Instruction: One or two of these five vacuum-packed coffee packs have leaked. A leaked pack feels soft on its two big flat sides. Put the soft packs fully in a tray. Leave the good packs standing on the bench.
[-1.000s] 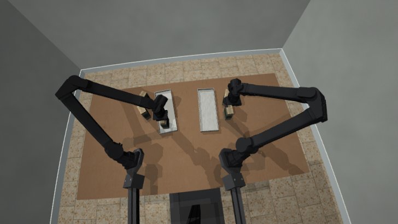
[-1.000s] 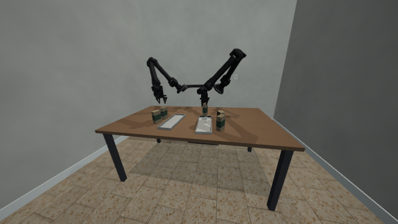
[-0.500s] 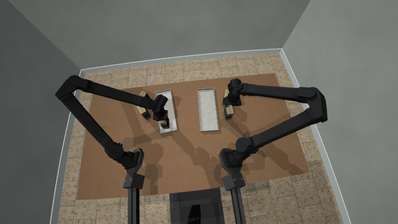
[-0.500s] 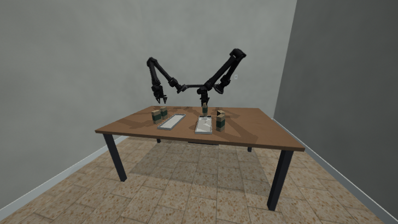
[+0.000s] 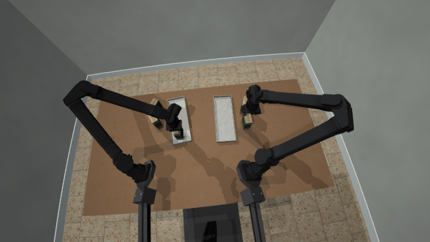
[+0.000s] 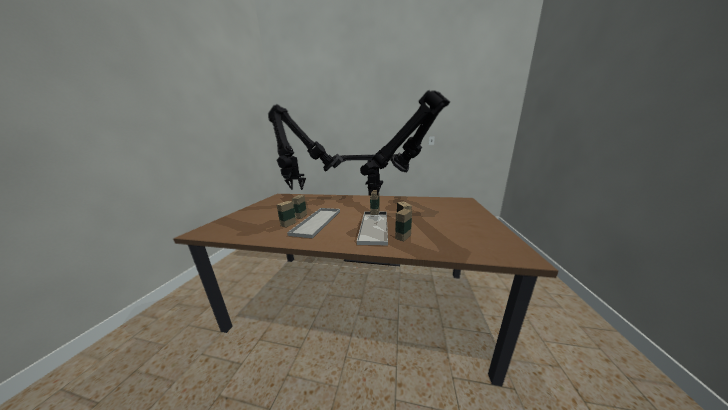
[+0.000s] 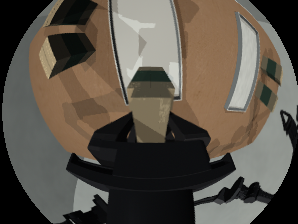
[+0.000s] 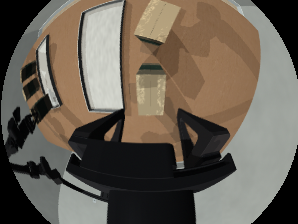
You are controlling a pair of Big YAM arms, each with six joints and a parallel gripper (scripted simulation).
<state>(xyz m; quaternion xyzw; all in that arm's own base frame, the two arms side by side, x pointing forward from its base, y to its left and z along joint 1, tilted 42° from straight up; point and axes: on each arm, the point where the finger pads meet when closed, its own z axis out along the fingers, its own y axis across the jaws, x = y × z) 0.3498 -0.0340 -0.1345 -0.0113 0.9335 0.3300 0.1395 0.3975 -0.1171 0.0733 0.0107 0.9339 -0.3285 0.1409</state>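
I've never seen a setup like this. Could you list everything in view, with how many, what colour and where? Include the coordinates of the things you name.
Coffee pack in the left gripper: one, tan and green, held over the near end of a tray
Standing coffee packs: four, tan and green, two outside each tray
Left-arm tray (image 5: 181, 143) (image 6: 371, 243): one, pale with grey rim, under the held pack
Right-arm tray (image 5: 226, 120) (image 6: 314, 223) (image 8: 102, 55): one, same colours, beside the right arm's packs
Table (image 5: 204, 186) (image 6: 458, 229): one, brown top, dark legs
Floor (image 6: 326, 305): tan speckled tiles
Walls (image 6: 152, 76): grey
Arms: two, black, over the table
Left gripper (image 7: 150, 120): one, black, closed on its pack
Right gripper (image 8: 151, 115): one, black, open
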